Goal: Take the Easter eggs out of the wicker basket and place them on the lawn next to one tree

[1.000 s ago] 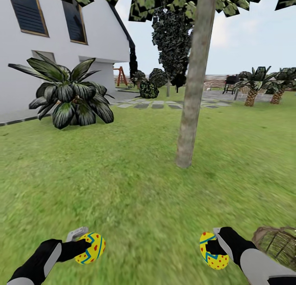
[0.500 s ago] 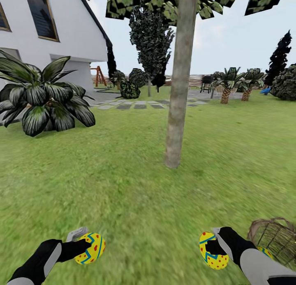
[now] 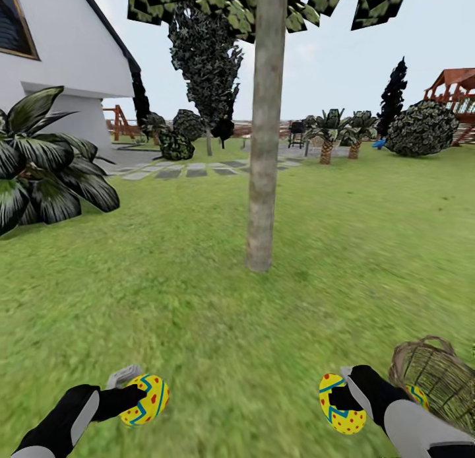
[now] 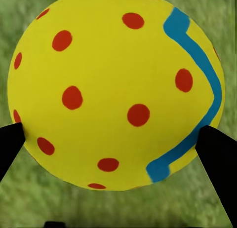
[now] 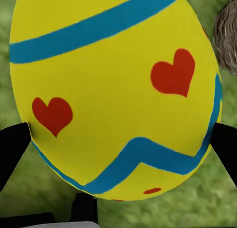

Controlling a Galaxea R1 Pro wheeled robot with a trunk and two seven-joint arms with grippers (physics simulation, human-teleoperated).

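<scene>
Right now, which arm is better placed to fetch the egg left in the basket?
Right. The wicker basket sits just beside the right gripper; the left gripper is far across. Both hold eggs, so the right's egg must go down by the tree first.

The egg held in the left gripper is seen as smooth and matt, like painted plastic, and so is the egg in the right gripper. The wicker basket is made of rough woven brown strands (open gaps are seen). The tree trunk looks like rough grey-brown bark, perhaps. The lawn looks soft and blurry.
</scene>
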